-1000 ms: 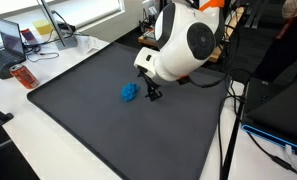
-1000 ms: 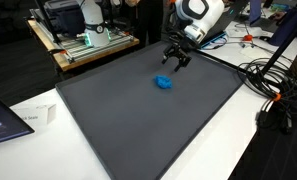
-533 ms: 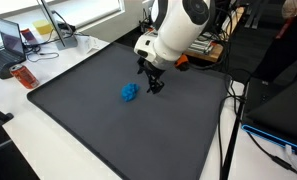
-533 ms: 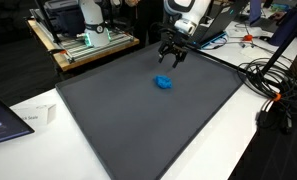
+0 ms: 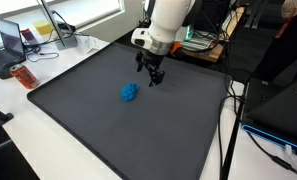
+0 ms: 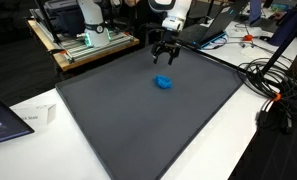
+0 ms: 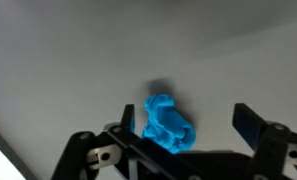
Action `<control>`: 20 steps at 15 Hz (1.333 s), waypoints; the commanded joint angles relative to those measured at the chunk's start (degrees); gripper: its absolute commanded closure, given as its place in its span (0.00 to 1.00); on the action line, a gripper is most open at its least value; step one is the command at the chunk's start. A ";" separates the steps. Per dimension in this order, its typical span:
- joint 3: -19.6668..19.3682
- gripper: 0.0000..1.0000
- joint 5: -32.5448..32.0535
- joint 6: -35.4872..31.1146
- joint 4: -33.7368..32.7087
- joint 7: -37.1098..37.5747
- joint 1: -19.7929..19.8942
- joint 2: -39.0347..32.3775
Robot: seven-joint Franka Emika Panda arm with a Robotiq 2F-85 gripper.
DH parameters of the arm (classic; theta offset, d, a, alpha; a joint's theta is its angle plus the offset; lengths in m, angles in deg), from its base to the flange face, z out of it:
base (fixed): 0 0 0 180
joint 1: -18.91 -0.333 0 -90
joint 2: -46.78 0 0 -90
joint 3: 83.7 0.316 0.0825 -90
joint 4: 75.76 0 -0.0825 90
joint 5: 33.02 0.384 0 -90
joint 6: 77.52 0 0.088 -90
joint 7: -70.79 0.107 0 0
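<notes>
Fingers (image 7: 250,122) spread wide, nothing pinched between them. Black two-finger gripper (image 5: 152,77) hangs on the white arm, tips pointing down over the far part of the dark grey rubbery mat (image 5: 98,130). The tips do not touch the mat.

Small crumpled bright-blue cloth-like lump (image 5: 130,92) lies loose on the mat, near the gripper but apart from it, no contact. In an exterior view the gripper (image 6: 165,57) sits just beyond the lump (image 6: 164,82), toward the mat's far edge. In the wrist view the lump (image 7: 168,123) shows in the gap of the gripper (image 7: 188,118), closer to one finger, flat on the grey mat (image 7: 78,60).

Mat covers most of a white table (image 5: 13,130). Open laptop (image 5: 10,40) and a small red-orange can (image 5: 24,76) on the table beside the mat. Bundle of black cables (image 6: 273,85) off the mat's other side.
</notes>
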 commanded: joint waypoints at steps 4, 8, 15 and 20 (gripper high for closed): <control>0.53 0.00 -1.60 -10.26 9.78 -6.39 2.71 6.54; 0.13 0.00 -0.94 -16.31 13.40 -11.80 4.25 8.15; 2.15 0.00 3.87 -22.61 16.15 -26.08 9.76 8.17; 7.19 0.00 12.04 -26.02 16.53 -39.89 16.46 7.39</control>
